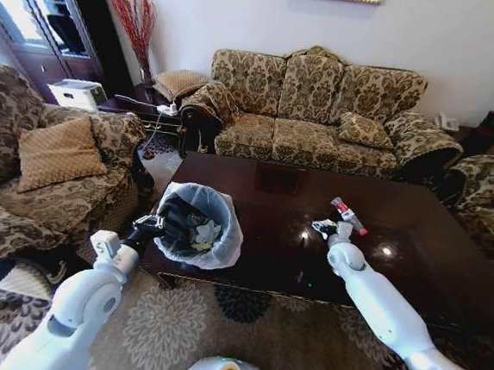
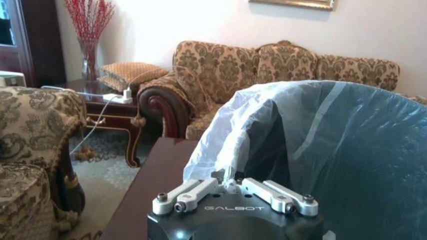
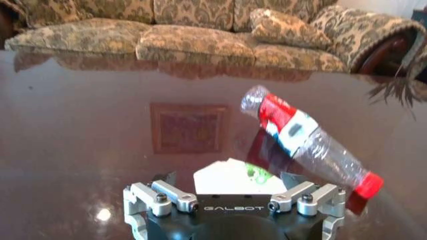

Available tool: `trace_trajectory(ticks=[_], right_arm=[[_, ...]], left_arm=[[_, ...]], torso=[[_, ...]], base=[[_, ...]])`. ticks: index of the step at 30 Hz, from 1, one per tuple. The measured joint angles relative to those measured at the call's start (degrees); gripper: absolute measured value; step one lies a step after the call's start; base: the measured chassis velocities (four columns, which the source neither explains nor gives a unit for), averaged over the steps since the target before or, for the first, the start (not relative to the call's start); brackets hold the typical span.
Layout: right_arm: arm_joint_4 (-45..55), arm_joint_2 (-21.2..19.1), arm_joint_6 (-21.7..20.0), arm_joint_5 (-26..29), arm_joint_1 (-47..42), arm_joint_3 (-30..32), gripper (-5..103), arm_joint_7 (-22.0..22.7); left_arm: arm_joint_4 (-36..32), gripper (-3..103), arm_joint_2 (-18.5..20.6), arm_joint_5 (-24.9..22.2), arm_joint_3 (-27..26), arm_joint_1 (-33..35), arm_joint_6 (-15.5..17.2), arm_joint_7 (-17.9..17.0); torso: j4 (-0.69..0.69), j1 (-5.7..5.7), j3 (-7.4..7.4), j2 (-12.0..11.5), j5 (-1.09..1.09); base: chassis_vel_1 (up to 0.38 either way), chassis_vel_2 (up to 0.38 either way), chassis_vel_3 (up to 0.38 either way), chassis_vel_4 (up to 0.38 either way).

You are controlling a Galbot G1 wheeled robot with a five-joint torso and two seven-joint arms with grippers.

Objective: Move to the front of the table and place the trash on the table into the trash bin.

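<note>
Head view. Tabletop [image 1: 414, 252]: dark glossy reddish-brown wood, with the wall picture's reflection near its far edge. Trash bin [image 1: 197, 226]: round and dark, lined with a crinkly white bag folded over the rim, standing at the near left corner of the tabletop; white paper and other scraps lie inside it. Left hand [image 1: 150, 223]: at the bin's left rim, fingers together, clamped on the bag edge. Right hand [image 1: 330, 229]: low over the tabletop right of centre, above a small white scrap [image 1: 321, 226]. Bottle [image 1: 348, 215]: clear plastic with a red cap and red label, lying on its side just beyond the right hand. Patterned sofa [image 1: 309, 113] behind the tabletop; matching armchair [image 1: 49, 168] to the robot's left.

Left wrist view. Left hand [image 2: 231, 186]: fingers drawn together on a fold of the white bag at the bin's rim. The trash bin [image 2: 347, 160] looms large beside it, its dark interior showing through the liner. A strip of tabletop [image 2: 160, 185] shows beside it.

Right wrist view. Right hand [image 3: 237, 195]: fingers spread apart, straddling the white scrap [image 3: 230, 177], which carries a green mark and rests on the tabletop [image 3: 87, 130]. The bottle [image 3: 303, 140] lies just beyond the scrap, its red cap nearest the hand.
</note>
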Motion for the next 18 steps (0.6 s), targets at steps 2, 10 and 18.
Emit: trace_trajectory(ticks=[2, 10, 18], right_arm=[[-2.27, 0.94, 0.22, -0.33, 0.31, 0.01, 98, -1.19], [-5.58, 2.37, 0.74, -1.00, 0.55, 0.04, 72, -2.39], [-5.45, 2.18, 1.55, -1.99, 0.00, 0.29, 44, -2.36]], left_arm=[[0.00, 1, -0.05, 0.01, 0.00, 0.04, 0.00, 0.01], [0.03, 1, -0.39, 0.05, 0.05, 0.07, 0.00, 0.01], [0.33, 1, -0.43, 0.09, 0.18, -0.13, -0.07, 0.05]], torso=[[-0.01, 0.00, 0.00, 0.00, 0.00], [-0.02, 0.00, 0.00, 0.00, -0.02], [-0.01, -0.01, 0.00, 0.00, -0.02]], base=[[0.000, 0.000, 0.000, 0.000], [0.000, 0.000, 0.000, 0.000], [0.000, 0.000, 0.000, 0.000]])
